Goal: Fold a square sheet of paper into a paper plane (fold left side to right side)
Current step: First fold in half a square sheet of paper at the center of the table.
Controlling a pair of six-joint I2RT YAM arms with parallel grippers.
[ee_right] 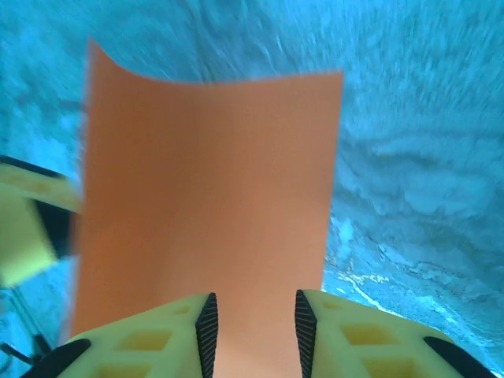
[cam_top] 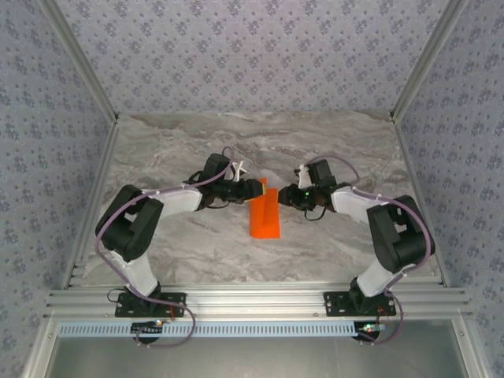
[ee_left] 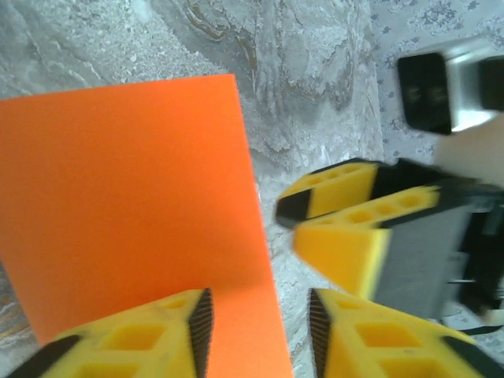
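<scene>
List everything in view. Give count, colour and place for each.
paper: one, bright orange-red, a narrow rectangle at the middle of the table.
table: one, grey marbled, under everything.
walls: three, pale grey with a floral pattern, at the table's left, far and right sides.
rails: several, silver metal, along the near edge, carrying the arm bases.
left arm: one, black and white, bent in toward the paper.
right arm: one, black and white, bent in toward the paper.
left hand: one, yellow with black pads, open, at the paper's far left.
right hand: one, yellow with black pads, open, over the paper's far right.
</scene>
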